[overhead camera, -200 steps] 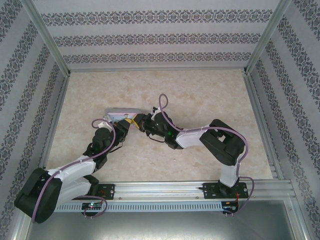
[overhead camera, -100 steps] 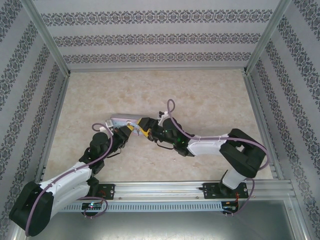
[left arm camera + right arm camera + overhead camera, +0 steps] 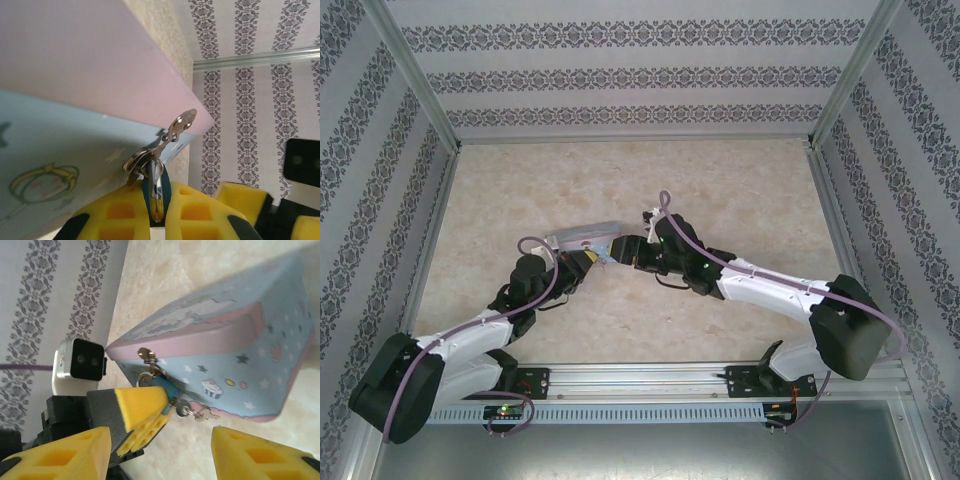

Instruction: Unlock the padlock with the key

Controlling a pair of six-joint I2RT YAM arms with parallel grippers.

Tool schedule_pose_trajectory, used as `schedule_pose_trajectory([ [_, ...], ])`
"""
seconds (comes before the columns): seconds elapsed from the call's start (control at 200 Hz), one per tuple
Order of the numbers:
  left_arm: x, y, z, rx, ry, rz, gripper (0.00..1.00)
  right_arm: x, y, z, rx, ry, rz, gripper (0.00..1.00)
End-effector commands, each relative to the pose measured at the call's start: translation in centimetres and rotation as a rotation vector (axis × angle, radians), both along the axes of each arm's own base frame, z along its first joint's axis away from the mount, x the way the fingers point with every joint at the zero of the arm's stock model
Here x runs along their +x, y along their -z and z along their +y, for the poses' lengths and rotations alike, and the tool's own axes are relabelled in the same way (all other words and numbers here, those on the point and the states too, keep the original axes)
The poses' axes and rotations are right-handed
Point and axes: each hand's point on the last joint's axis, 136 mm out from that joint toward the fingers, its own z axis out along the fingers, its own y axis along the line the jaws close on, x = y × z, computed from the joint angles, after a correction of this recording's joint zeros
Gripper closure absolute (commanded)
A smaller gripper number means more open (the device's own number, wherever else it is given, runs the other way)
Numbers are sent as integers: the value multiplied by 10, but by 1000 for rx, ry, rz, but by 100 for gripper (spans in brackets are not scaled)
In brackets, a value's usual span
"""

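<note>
The small blue-teal padlock (image 3: pixel 173 388) hangs by its thin shackle (image 3: pixel 150 161) from the hasp (image 3: pixel 182 121) on the front of the pale-blue cartoon tin (image 3: pixel 235 365). My left gripper (image 3: pixel 156 186) is shut on the lock body, yellow pads (image 3: pixel 142 412) on both faces. A small silver key (image 3: pixel 181 407) sits at the lock's lower end, with a ring and a second key (image 3: pixel 209 414) dangling from it. My right gripper (image 3: pixel 161 436) stands open just in front of the lock and key, touching neither. In the top view, the left gripper (image 3: pixel 582 262) and right gripper (image 3: pixel 617 250) meet at the tin (image 3: pixel 582 236).
The tin has a pink lid (image 3: pixel 75 60) and lies on the beige table (image 3: pixel 720 190) near the middle. Patterned walls (image 3: pixel 640 75) and metal rails (image 3: pixel 840 250) enclose the table. The left wrist camera housing (image 3: pixel 80 359) sits close beside the left gripper.
The right arm has stretched out low, its elbow swinging right. The tin has shifted slightly right and turned. The left gripper has stayed shut on the padlock and moved with it.
</note>
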Motion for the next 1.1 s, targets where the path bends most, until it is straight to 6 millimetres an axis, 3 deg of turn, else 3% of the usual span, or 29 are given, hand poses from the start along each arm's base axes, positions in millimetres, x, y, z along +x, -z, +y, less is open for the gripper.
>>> schedule_pose_trajectory([
  [0.0, 10, -37, -11, -38, 52, -122, 100, -7, 19, -22, -274, -132, -157, 46],
  [0.25, 20, -45, -26, -50, 111, -107, 100, -2, 42, -46, -512, -196, -393, 51],
  [0.53, 30, -46, -39, -60, 161, -88, 100, -8, 51, -36, -656, -277, -556, 53],
  [1.094, 31, -42, -43, -55, 177, -74, 100, 5, 41, -8, -641, -300, -609, 56],
])
